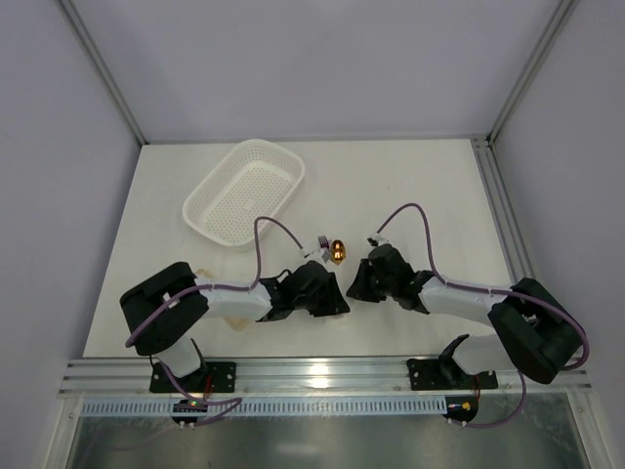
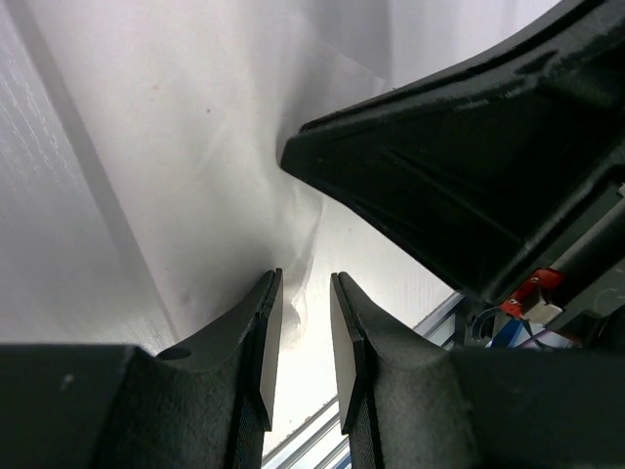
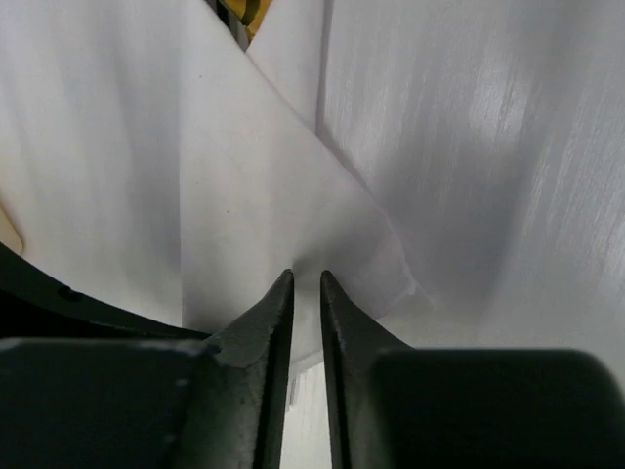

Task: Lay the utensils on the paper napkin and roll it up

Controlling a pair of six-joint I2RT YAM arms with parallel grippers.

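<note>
Spoon (image 1: 338, 251) and fork (image 1: 321, 241) overhead; napkin (image 3: 273, 195) creases at wrists

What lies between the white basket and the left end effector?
In the top view, fork tines and a gold spoon bowl show between the basket and the left end effector.

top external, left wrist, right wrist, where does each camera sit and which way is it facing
top external: above and behind the bases, looking down on table, basket, left arm, right arm.
left wrist: on the left arm, facing the paper napkin past the left pincer; right arm intrudes.
right wrist: on the right arm, facing down past the right pincer.
shared: both wrist views show the paper napkin.
</note>
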